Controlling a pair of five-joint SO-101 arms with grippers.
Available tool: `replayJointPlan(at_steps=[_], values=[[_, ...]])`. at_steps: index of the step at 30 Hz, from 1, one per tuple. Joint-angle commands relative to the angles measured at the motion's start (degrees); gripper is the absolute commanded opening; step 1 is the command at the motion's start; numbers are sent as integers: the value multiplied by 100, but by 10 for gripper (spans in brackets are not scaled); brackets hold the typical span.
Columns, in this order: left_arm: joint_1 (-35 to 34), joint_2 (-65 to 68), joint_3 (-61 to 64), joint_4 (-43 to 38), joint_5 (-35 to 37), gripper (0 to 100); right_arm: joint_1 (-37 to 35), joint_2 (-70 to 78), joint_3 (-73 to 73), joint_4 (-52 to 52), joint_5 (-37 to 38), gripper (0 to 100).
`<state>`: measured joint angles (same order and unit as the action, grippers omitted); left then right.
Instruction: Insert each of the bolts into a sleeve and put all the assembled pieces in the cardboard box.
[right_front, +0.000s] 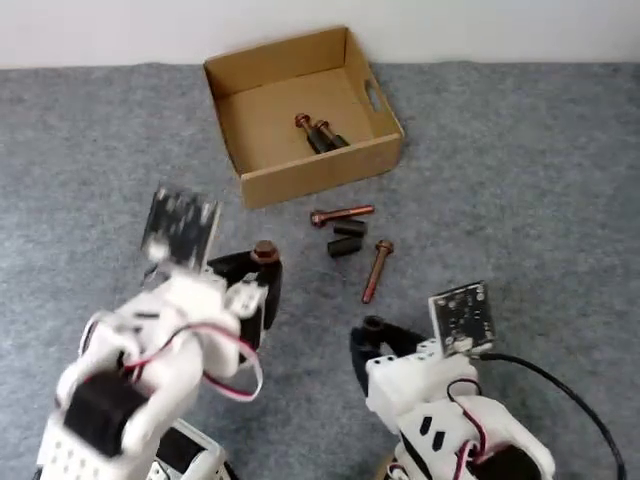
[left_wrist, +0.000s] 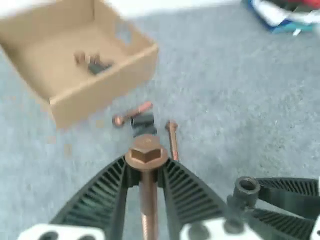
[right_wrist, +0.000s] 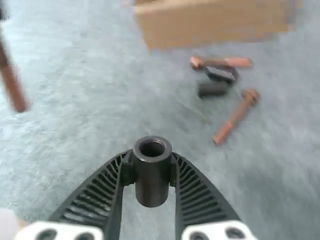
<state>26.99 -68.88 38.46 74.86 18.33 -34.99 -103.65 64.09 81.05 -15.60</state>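
So the left jaws were clamped on a bolt just below its hex head, head poking out past the tips. The right jaws were squeezing a sleeve round its middle, bore clear. Two finished pieces sat in the box at the far side, with two loose bolts and two loose sleeves on the surface just on its near side. Stuff looked like stiff, smooth metal, likely slippery, so I'd grab mid-body and keep the ends free.

High view overhead, wrist views low, facing box
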Motion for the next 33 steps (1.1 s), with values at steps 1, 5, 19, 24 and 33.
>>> replayJointPlan(at_steps=[1, 5, 19, 24, 33], values=[[-62, -1266, 796, -897, -396, 4, -541, -13, 132, -497, 378, 8], [-70, -2321, 1692, -1319, -404, 5, -1024, -4, 466, -919, 870, 8], [-53, -3270, 2114, -1424, 1231, 5, -1701, -4, 1477, -2677, 2330, 8], [-26, -3270, 2123, -1459, 1310, 5, -1719, -4, 1547, -2993, 2426, 8], [9, -3253, 2158, -1275, 1327, 5, -1719, -4, 1371, -3020, 2505, 8]])
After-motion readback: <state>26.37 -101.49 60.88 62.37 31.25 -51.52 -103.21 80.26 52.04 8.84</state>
